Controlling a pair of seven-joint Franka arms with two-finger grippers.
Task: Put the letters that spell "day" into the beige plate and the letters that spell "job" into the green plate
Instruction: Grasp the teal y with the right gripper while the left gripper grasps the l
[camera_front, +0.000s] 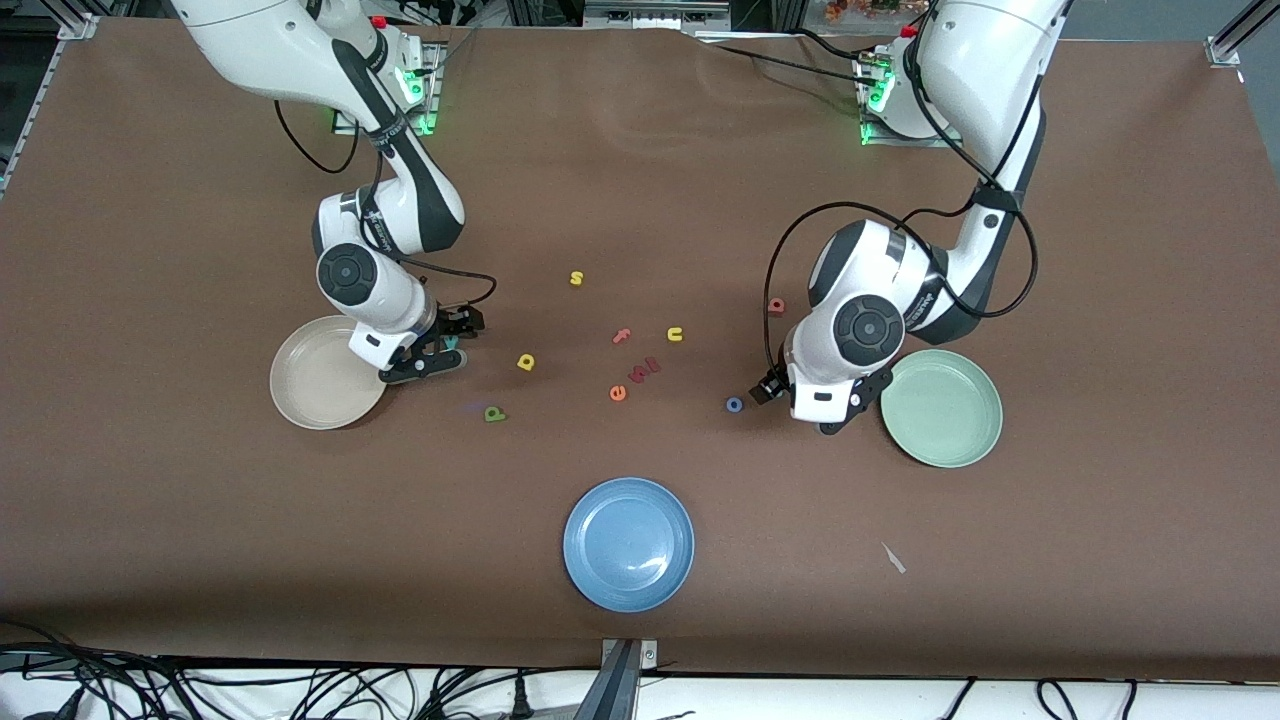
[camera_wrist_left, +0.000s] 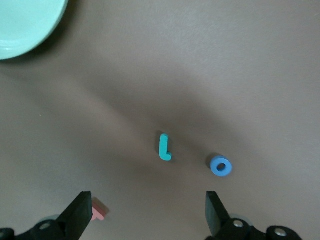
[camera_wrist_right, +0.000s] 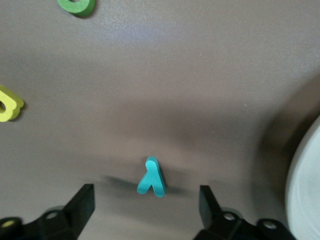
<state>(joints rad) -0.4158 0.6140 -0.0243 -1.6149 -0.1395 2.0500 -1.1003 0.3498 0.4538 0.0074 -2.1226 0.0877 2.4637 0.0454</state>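
presently: right gripper lined up on the teal y, nothing plated

i find my right gripper (camera_wrist_right: 145, 205) low over the table just beside the beige plate (camera_front: 310, 385), fingers spread wide with the teal y (camera_wrist_right: 151, 177) lying flat on the table between them, untouched. my left gripper (camera_wrist_left: 147, 215) hangs over the table beside the green plate (camera_front: 950, 415), also spread wide and holding nothing; the teal j (camera_wrist_left: 164, 147) and the blue o (camera_wrist_left: 220, 165) lie ahead of it, the pink b (camera_front: 776, 306) a little farther from the front camera. the yellow a (camera_front: 526, 362) and the green d (camera_front: 494, 413) lie apart toward the middle. both plates are empty.

judgement: the step in hand is the pick of the y. it is thin and flat, so i should go down until the pads nearly meet the tabletop, keep the letter centred between them, and close across its narrow stem, not its splayed arms. closing off-centre could flick it away. the plate rim is near; lift clear before crossing it.
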